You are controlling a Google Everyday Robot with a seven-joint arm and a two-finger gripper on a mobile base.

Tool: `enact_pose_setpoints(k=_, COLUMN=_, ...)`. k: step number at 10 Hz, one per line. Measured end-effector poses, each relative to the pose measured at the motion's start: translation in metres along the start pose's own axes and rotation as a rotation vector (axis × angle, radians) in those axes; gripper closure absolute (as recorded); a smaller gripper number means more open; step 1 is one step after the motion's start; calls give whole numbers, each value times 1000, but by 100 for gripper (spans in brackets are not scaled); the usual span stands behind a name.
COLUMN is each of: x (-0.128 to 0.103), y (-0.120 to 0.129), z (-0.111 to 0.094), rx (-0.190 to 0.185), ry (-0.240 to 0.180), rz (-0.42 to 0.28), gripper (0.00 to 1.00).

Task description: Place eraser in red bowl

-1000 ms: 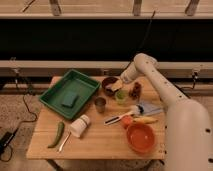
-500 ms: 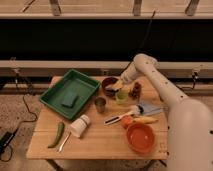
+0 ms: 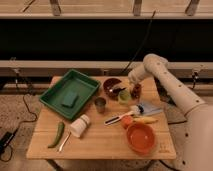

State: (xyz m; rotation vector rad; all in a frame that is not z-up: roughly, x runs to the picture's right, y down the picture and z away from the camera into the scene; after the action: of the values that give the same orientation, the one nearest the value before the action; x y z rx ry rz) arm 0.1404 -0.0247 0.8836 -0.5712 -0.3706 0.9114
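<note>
A: Red bowl, what do we log?
B: We log the red bowl [image 3: 140,139] as wide, shallow, round, glossy plain orange-red, the largest bowl, at the front right of the wooden table [image 3: 100,146].
A: Gripper?
B: The gripper [image 3: 121,90] is at the small dark maroon bowl [image 3: 110,84], close to it. We cannot tell its state.

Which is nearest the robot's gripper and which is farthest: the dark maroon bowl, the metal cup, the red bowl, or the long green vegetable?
From the gripper, at the back right:
1. Dark maroon bowl, right beside it.
2. Metal cup, middle.
3. Red bowl, front right.
4. Long green vegetable, front left.
</note>
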Motion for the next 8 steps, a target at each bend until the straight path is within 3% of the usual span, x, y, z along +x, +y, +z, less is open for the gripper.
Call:
enact_pose_setpoints(k=3, x=30, y=-4, z=-50, rx=49, ry=-86, rz=30, gripper=100)
enact_pose_setpoints(k=5, x=57, y=8, z=-83, rx=84, ry=-130, rz=54, gripper=100)
enact_pose_setpoints(k=8, x=88, y=37, z=-108, rx=98, ry=-157, rz=86, gripper=100)
